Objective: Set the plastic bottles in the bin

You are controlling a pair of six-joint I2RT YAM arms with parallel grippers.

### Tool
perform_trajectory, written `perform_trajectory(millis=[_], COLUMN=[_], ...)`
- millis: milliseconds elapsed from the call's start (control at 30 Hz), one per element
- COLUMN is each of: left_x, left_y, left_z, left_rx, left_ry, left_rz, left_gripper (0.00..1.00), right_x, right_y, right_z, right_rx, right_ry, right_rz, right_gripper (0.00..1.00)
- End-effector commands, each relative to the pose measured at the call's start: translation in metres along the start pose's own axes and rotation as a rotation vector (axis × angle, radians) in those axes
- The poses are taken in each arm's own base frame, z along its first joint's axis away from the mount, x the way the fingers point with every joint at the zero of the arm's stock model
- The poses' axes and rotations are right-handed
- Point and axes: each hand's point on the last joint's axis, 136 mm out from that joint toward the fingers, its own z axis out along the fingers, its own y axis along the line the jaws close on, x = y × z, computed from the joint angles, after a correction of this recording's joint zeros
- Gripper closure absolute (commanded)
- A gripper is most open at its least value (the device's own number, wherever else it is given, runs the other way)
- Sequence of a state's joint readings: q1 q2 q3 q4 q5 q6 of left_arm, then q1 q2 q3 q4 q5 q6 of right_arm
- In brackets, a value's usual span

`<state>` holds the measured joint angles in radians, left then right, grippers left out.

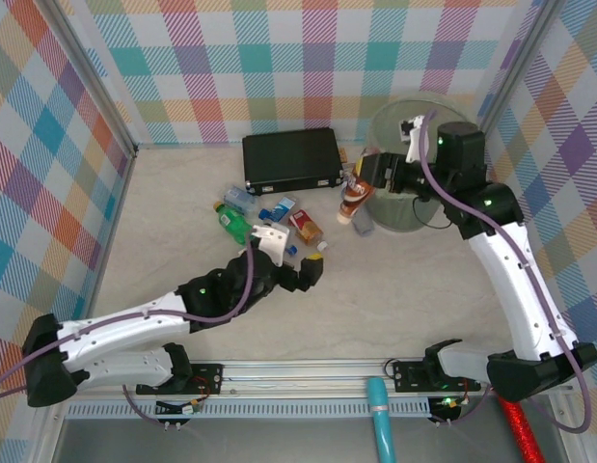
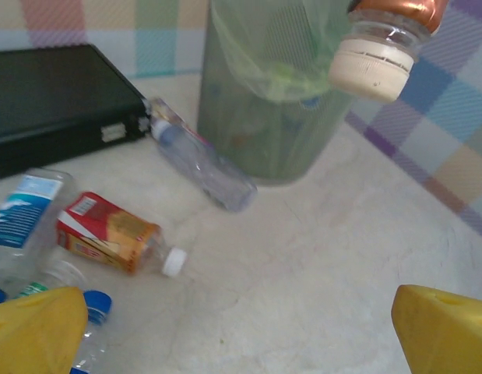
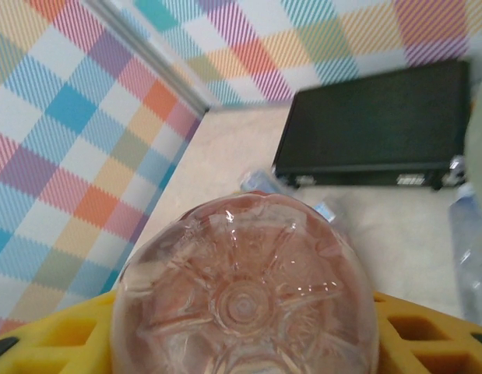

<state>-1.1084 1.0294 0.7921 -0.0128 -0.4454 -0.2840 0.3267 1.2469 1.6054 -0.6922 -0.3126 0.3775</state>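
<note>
Table point(image 1: 394, 289): pale stone-look surface, walled in by chequered panels.
Bin point(image 1: 411, 106): pale-green and translucent, with a bag liner. It stands upright at the far right of the table.
Black case point(image 1: 290, 161): lies flat at the far wall, left of the bin and apart from it.
Right gripper point(image 1: 369, 183): raised at the bin's left side. The jaws are closed partway on a bottle, and the wrist view shows the bottle's base wedged between the yellow pads.
Left gripper point(image 2: 241, 343): raised over the table's middle. The jaws are spread wide with nothing between the pads.
Brown-labelled bottle point(image 1: 355, 200): held by the right gripper with its cream cap pointing down. It is clear of the table and outside the bin, just beside the bin's left wall.
Loose bottles point(image 1: 242, 220): a cluster lies on its side in front of the case, green and blue-labelled ones among them.
Red-labelled bottle point(image 2: 108, 238): lies flat with its white cap towards the near right.
Clear bottle point(image 2: 202, 164): lies flat just beside the bin's foot. Contact with the bin cannot be confirmed.
</note>
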Motion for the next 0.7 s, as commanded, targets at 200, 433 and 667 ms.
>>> perform_trajectory(millis=[200, 433, 667], left_x=[0.010, 0.005, 0.006], left_y=[0.032, 0.046, 0.061], left_z=[-0.024, -0.043, -0.058], left_rx=[-0.096, -0.126, -0.155], left_ry=[-0.010, -0.036, -0.065], left_rz=[-0.031, -0.029, -0.068], left_gripper=[0.00, 0.00, 0.00], right_x=[-0.082, -0.136, -0.160], right_y=[-0.052, -0.103, -0.160], right_z=[-0.023, -0.032, -0.019], right_rx=[0.379, 0.667, 0.773], right_ry=[-0.235, -0.373, -0.403], right_rz=[-0.151, -0.241, -0.218], right_gripper=[0.45, 0.45, 0.44])
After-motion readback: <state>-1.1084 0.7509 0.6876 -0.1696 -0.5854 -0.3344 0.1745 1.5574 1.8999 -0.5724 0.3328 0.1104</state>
